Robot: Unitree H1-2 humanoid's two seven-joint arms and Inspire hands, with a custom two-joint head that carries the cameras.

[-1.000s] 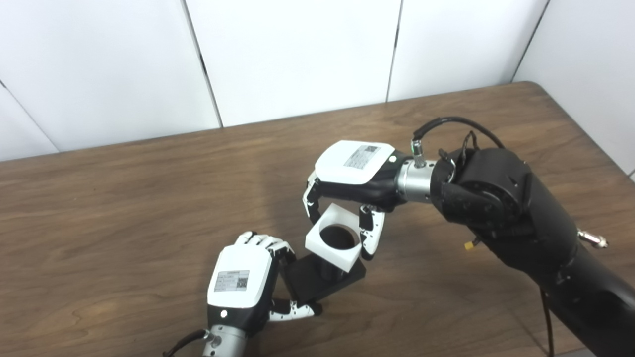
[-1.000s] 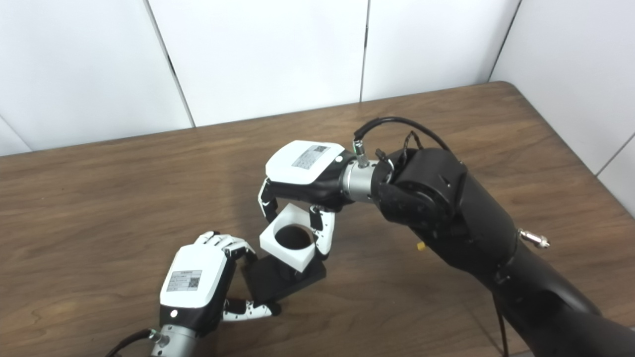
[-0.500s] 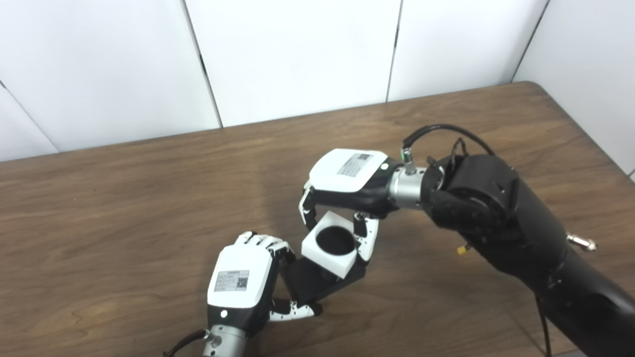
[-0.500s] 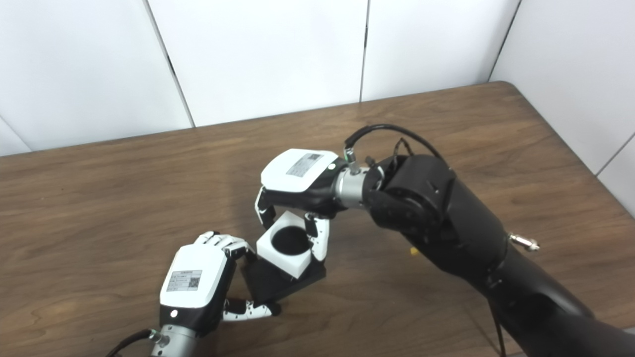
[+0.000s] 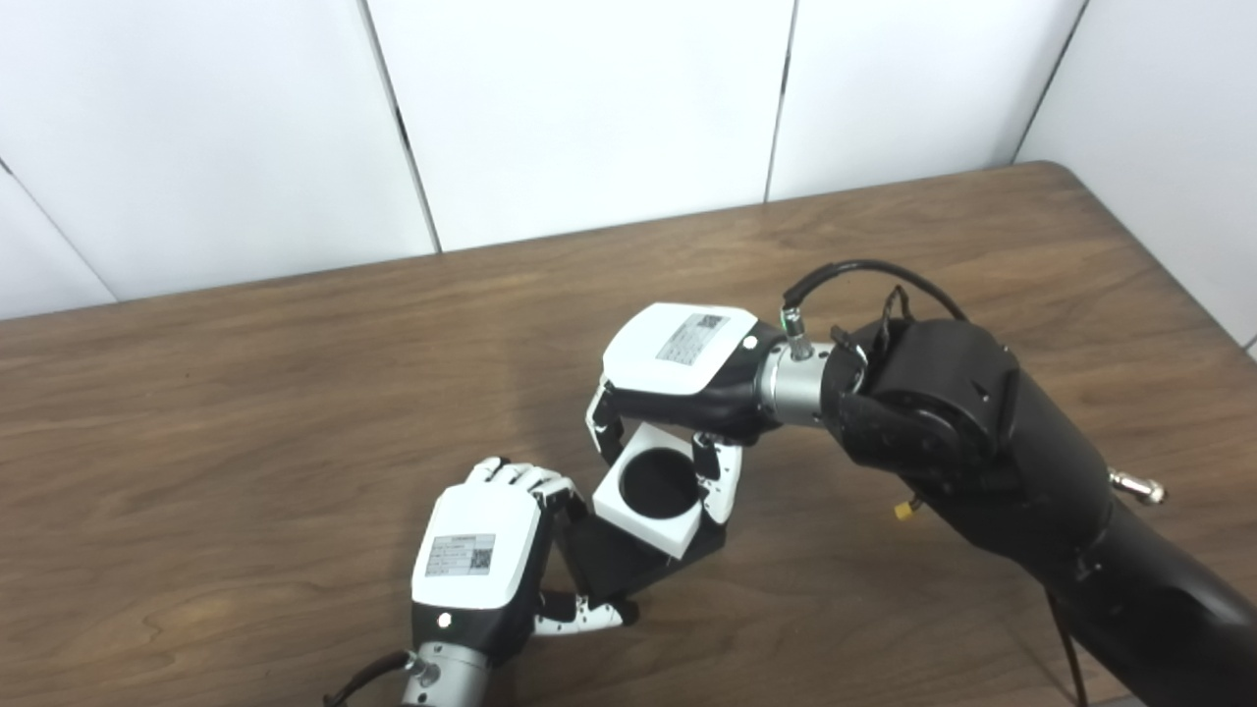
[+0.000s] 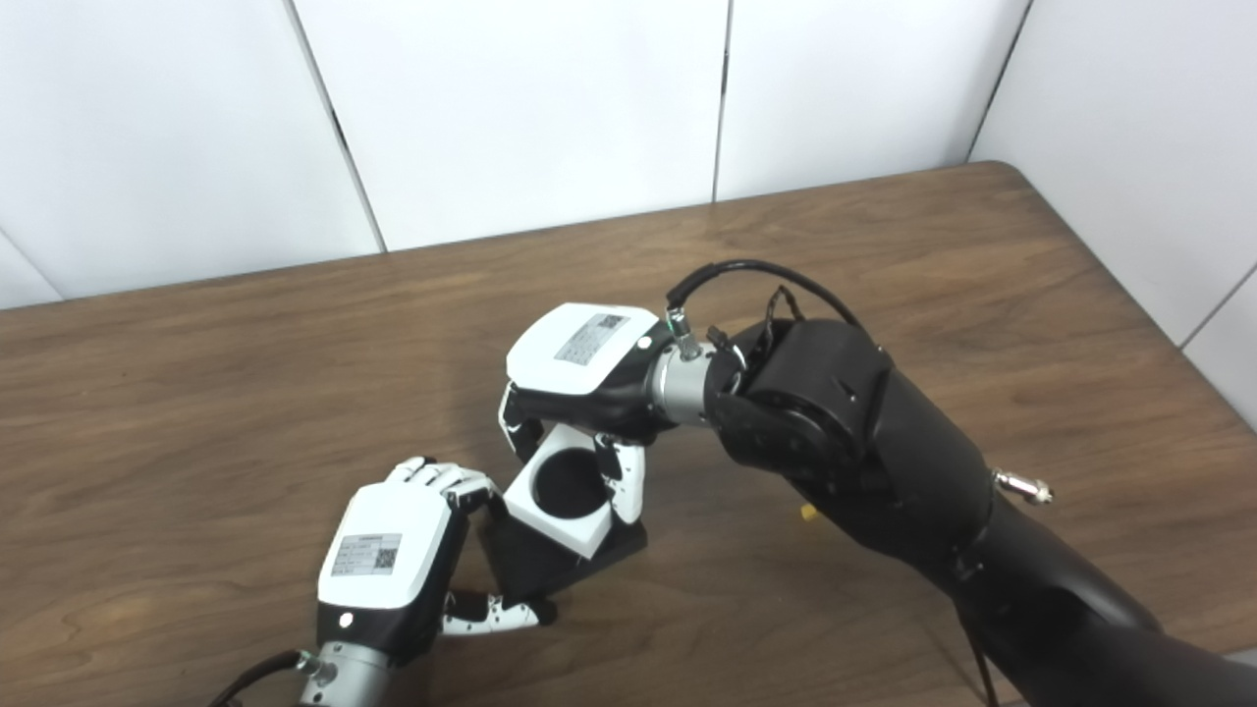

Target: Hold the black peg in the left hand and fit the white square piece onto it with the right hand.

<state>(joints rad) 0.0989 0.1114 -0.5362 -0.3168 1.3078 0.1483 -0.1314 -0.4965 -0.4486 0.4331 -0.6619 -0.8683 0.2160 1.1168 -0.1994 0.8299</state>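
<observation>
White wall panels stand behind a brown wooden table (image 5: 245, 393). Near its front edge my left hand (image 5: 476, 565) has fingers and thumb curled around the edge of the black peg (image 5: 614, 560), whose flat square base is tilted, its far corner close to the wood. My right hand (image 5: 678, 368) reaches in from the right, palm down, pinching the white square piece (image 5: 648, 491) between fingers on its left side and thumb on its right side. That piece sits low over the base, its round hole facing up toward me, dark inside. I cannot tell whether the post is inside the hole, or how the post points; I judge its long axis leans with the tilted base.

Risks, as I judge them: the white piece looks turned and tipped against the base, so pressing down could jam it on the post, or lever the base out of my left grip
</observation>
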